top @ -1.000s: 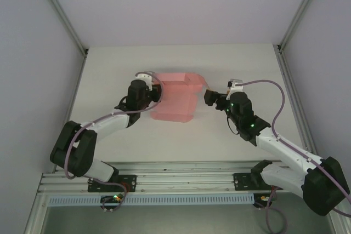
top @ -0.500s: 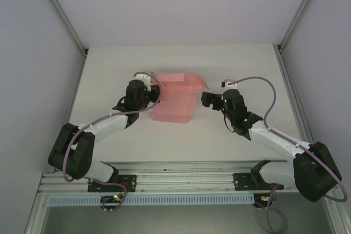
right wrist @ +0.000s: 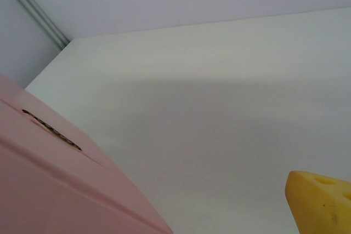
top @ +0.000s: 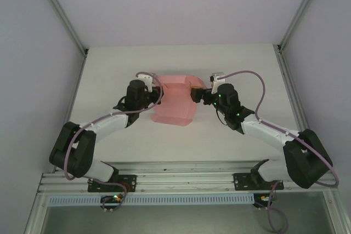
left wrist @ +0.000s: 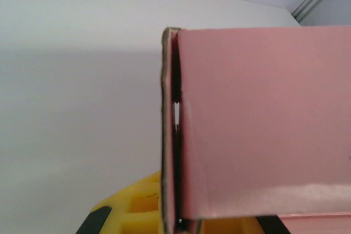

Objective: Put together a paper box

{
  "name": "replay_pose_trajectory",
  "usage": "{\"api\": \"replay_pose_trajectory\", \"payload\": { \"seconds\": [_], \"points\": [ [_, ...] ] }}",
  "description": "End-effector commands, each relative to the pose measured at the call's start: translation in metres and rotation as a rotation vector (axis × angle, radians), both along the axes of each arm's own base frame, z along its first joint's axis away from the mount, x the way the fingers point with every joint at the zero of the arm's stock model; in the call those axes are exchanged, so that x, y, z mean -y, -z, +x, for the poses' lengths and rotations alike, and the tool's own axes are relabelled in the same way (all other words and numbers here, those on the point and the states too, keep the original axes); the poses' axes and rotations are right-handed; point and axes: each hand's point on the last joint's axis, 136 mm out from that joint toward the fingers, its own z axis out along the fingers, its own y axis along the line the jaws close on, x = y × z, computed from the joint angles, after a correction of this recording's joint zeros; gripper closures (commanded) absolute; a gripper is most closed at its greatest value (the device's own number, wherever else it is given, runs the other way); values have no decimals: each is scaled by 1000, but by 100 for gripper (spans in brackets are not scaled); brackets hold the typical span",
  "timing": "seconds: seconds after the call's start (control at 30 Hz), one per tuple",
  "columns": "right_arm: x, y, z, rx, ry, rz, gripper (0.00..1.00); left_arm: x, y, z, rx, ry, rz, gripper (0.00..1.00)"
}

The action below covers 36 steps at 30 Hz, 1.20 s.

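**Clerk:** Top external, item one, leftmost?

**Keeper:** Left gripper [top: 153, 90]. Fingers pinched narrow on the left wall of the paper box [top: 174, 102]. Left wrist view: the cardboard edge runs down between its yellow pads [left wrist: 137, 215].

**Clerk:** Item two, centre?

**Keeper:** Paper box, pink, thin card. It sits mid-way across the table [top: 236, 64], between the two grippers, and looks only partly formed.

**Clerk:** Item three, right?

**Keeper:** Right gripper [top: 193, 92]. Fingers spread wide, holding nothing, at the box's upper right corner; I cannot tell whether it touches. Right wrist view: one yellow fingertip [right wrist: 323, 204], well apart from the pink panel.

**Clerk:** Hazards to enter?

**Keeper:** Three, as I judge it. A push from the right may slide the card out of the left pinch. The wall may buckle off its crease. A spread finger may snag a flap edge and tip the box.
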Motion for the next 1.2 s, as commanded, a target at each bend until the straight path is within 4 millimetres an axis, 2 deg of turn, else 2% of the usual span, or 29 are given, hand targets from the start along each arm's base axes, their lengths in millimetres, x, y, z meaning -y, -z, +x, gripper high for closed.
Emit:
{"api": "replay_pose_trajectory", "payload": {
  "seconds": [0.0,0.07,0.13,0.37,0.47,0.6,0.7,0.8,0.97,1.17],
  "points": [
    [-19,-13,6,36,-61,-5,1,11,-20,5,20,22,-67,100],
    [-25,-14,6,42,-80,-36,0,11,-20,4,17,24,-72,100],
    [-30,-5,8,29,-71,-72,0,11,-19,4,12,22,-75,100],
    [-24,-5,12,44,4,-63,0,10,-20,3,11,17,-76,100],
    [-16,-8,9,47,35,-74,0,4,-17,4,9,-5,-48,100],
    [8,-12,-8,52,78,-138,0,-11,-13,5,0,-62,16,100],
    [13,-18,-27,62,23,-200,0,-17,-12,5,-5,-71,51,100],
    [16,-33,-36,118,-15,-238,0,-18,-12,6,-7,-69,62,100],
    [3,-47,-38,173,-114,-306,3,-15,-14,5,-5,-55,59,100],
    [-7,-44,-21,161,-135,-375,18,-14,-16,3,-10,-47,53,100]
  ]
}}
